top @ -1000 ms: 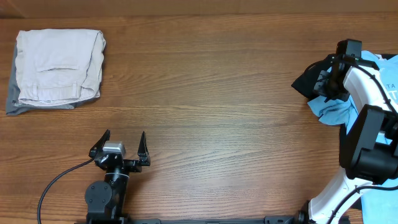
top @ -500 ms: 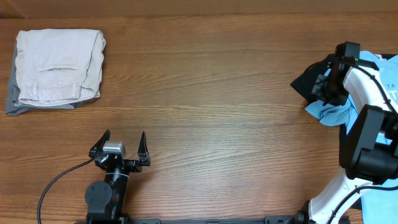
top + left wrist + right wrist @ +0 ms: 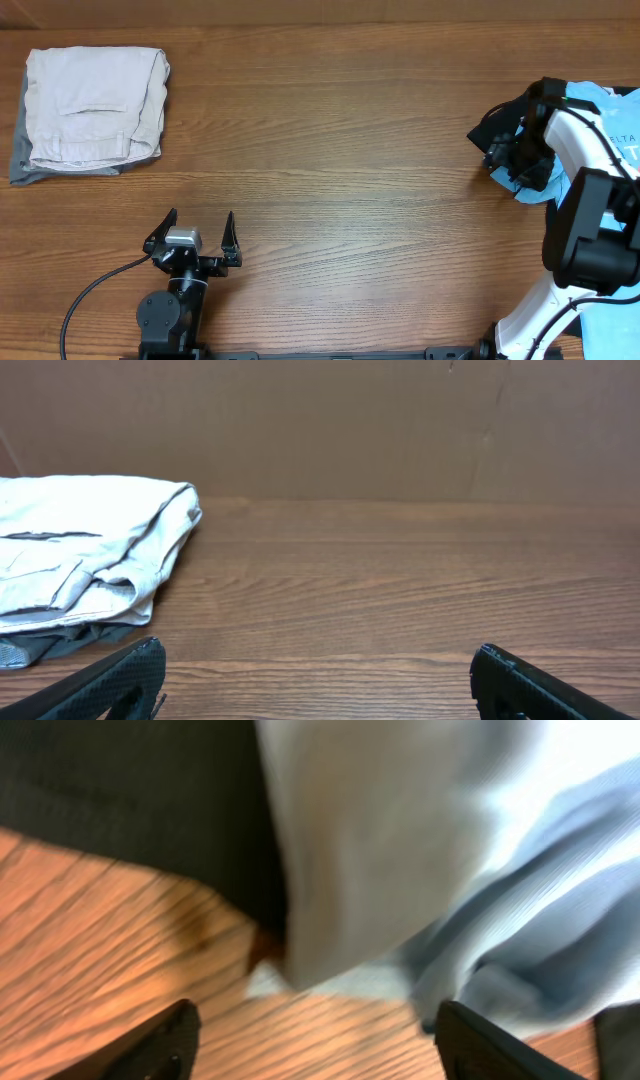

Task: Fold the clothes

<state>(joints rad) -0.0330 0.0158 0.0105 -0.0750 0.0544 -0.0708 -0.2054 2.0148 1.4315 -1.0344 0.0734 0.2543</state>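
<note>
Zero folds yet: spreading right end effector [image 3: 335, 1045], just dropping T-shirt [image 3: 540, 950]; keeping left end effector [image 3: 200, 222] released, far from T-shirt.

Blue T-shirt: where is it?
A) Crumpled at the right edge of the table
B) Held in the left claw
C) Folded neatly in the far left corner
A: the light blue T-shirt lies crumpled at the right edge of the table, by the right claw, while the left claw is open and empty.
</note>
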